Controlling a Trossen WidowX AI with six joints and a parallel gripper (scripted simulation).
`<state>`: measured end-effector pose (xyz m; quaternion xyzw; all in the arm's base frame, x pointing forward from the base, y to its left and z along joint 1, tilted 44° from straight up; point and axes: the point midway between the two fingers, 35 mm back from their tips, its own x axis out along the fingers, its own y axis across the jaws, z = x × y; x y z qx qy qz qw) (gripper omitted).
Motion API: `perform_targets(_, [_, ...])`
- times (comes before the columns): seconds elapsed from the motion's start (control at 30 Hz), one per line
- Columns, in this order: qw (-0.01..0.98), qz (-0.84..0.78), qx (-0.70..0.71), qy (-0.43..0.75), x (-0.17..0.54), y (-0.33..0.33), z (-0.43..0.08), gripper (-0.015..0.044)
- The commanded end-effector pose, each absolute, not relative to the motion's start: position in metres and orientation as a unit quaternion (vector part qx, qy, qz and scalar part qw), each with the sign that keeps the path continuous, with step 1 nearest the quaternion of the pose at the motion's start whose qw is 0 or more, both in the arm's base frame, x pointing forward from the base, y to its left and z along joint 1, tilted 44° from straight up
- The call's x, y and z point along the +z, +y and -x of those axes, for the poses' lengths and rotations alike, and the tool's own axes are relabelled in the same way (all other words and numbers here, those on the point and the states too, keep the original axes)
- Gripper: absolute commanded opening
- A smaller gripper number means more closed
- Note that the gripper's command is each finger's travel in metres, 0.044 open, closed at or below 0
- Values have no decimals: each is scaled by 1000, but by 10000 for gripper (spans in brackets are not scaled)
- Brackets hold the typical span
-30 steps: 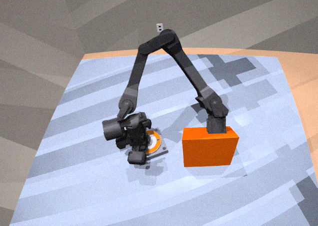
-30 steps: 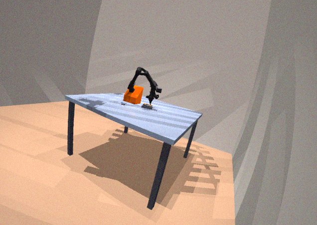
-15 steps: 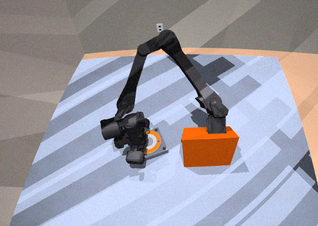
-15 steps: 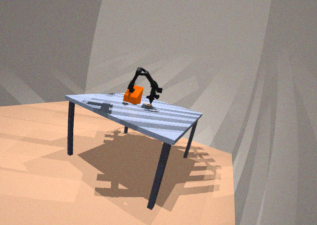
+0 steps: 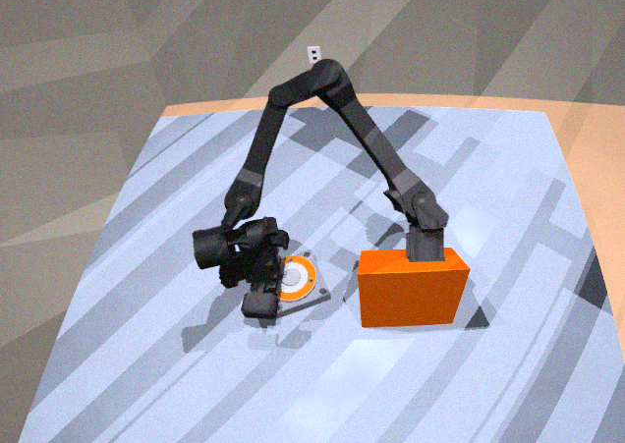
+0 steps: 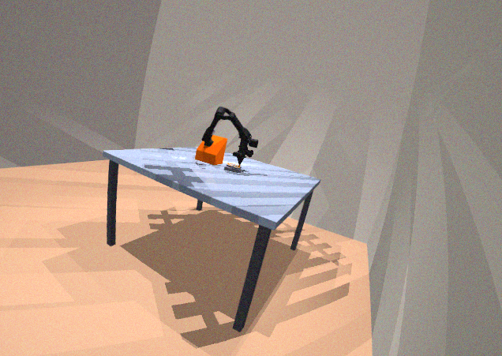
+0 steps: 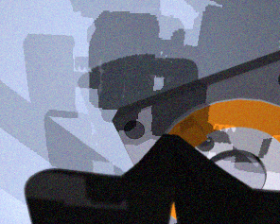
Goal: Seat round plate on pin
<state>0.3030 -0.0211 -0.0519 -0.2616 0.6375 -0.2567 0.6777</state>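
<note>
The round plate (image 5: 305, 293) (image 6: 230, 164) (image 7: 246, 112), with an orange rim band and a pale middle, sits around the post (image 5: 292, 276) (image 7: 243, 175) on the grey base (image 5: 318, 296) (image 7: 241, 86). Small dark round marks show on the plate. The orange tab is hidden or cannot be made out, and I cannot pick out the pin. The plate's tilt is too small to tell. My gripper (image 6: 239, 164) (image 7: 168, 141) is shut with nothing seen between its fingertips. The tips are down at the plate's outer edge in the wrist view; contact cannot be told. The arm hides the plate's left part in the top view.
The arm stands on a large orange block (image 5: 409, 299) (image 6: 210, 154), to the right of the base in the top view. The base has dark round holes at its corners. Sharp shadows cross the blue-white table (image 5: 323, 397) (image 6: 260, 205) and the plate.
</note>
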Motion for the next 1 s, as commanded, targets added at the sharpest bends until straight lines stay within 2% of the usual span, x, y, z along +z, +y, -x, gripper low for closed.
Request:
perform_targets(0.0, [679, 260, -262, 635, -49, -26, -309, 0])
perform_targets(0.97, [679, 260, -263, 634, -32, -40, -323, 0])
